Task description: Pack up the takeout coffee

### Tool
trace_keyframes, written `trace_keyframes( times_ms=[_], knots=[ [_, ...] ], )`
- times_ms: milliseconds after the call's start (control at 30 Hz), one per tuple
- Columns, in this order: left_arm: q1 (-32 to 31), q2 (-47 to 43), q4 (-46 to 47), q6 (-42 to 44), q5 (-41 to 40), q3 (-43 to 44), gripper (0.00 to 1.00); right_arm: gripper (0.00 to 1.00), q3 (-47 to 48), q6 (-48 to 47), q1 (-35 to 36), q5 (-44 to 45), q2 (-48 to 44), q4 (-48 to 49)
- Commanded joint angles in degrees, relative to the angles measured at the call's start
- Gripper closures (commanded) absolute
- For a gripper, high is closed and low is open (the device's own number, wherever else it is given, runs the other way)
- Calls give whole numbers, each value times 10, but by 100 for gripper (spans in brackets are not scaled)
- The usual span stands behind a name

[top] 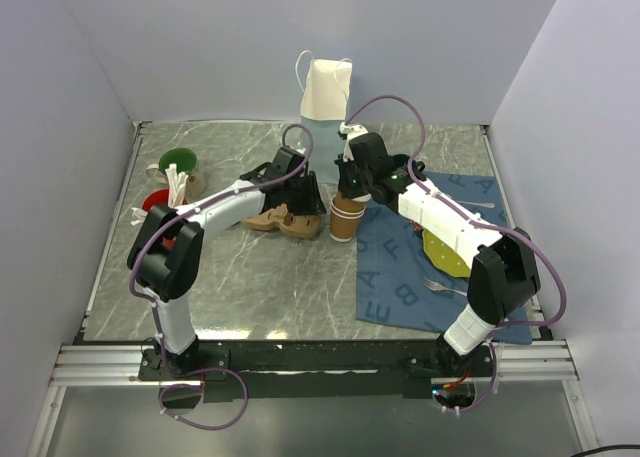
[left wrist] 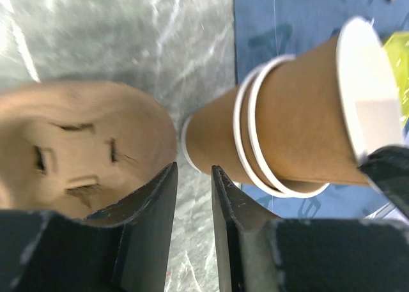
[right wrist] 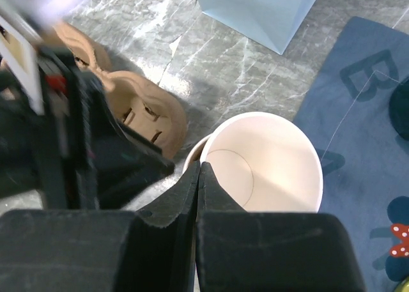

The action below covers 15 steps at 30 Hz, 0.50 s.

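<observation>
Grey marble table. On it: kraft paper cups under the right gripper; pulp carrier beside the left gripper; blue mat right of both.

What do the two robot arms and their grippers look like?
The left arm and the right arm are white boxy links joined by bulky black joint housings. A thin mauve cable loops loosely alongside each. A small green light glows near the right arm's wrist. The left gripper and the right gripper each have two flat black fingers tapering to blunt tips.
</observation>
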Motion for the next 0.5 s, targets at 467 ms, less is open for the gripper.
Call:
trace_keyframes(
  times_ms=[467],
  knots=[
    [38, -85, -35, 28, -21, 65, 61, 100, 14, 2, 5, 21, -64, 19]
  ],
)
